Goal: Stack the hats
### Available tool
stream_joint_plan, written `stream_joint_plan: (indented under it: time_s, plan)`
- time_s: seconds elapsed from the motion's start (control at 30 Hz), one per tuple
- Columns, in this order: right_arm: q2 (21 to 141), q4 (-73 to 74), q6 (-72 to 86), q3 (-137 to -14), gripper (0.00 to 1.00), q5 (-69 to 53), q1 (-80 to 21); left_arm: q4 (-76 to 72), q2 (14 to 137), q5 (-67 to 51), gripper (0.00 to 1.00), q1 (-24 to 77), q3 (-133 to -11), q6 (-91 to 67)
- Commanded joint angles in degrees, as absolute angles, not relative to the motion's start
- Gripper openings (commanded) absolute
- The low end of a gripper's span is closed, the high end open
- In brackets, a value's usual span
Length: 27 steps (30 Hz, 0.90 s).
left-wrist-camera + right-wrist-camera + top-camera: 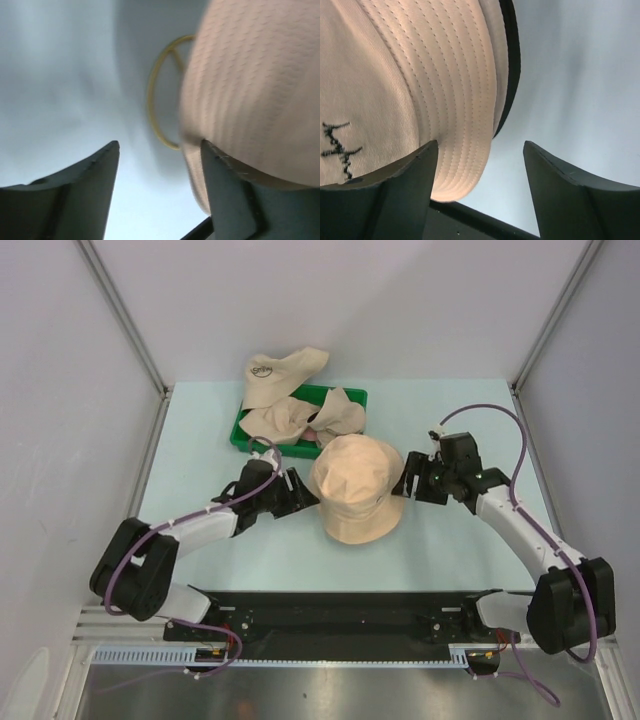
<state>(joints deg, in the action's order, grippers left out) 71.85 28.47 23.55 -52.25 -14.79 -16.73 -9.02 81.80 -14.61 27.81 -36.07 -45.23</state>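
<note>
The left gripper (303, 494) and right gripper (406, 484) flank the beige bucket hat (355, 490) at mid-table, jaws apart and holding nothing, each right at its brim. The hat looks light, soft and floppy, and the stitched brim seems the firmest place to pinch. Beyond it, crumpled hats (300, 418) fill the green tray (238, 440), with a further hat (282, 370) behind.

Hat (356, 490): ribbed, stitched matt cloth; tray (238, 436) probably glossy plastic; table (460, 550) smooth, matt
</note>
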Motion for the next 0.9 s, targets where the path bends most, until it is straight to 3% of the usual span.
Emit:
stream_joint_plan:
  time_s: [0.0, 0.13, 0.3, 0.47, 0.7, 0.87]
  plan:
    - [66.28, 34.79, 24.61, -54.49, 0.77, -13.45, -13.02, 6.57, 72.20, -7.22, 0.81, 25.67, -36.82, -41.05]
    - [59.69, 37.26, 25.05, -56.60, 0.80, -9.60, -7.83, 16.59, 63.04, -1.51, 0.90, 21.20, -40.85, -38.68]
    - [57.39, 34.64, 24.96, -58.27, 0.80, -5.19, -4.22, 20.48, 60.46, 10.63, 0.90, 19.78, -48.94, -27.72]
    - [58.70, 27.18, 26.36, -58.80, 0.80, -5.88, -4.13, 11.82, 71.79, 10.56, 0.88, 19.86, -59.67, -16.89]
    - [63.19, 23.64, 27.69, -60.12, 0.80, -8.44, -4.22, 2.82, 88.66, -4.83, 0.85, 19.86, -76.36, -8.10]
    - [64.95, 23.29, 27.51, -61.61, 0.80, -8.35, -4.22, 6.33, 100.88, 5.27, 0.83, 19.86, -92.17, -4.50]
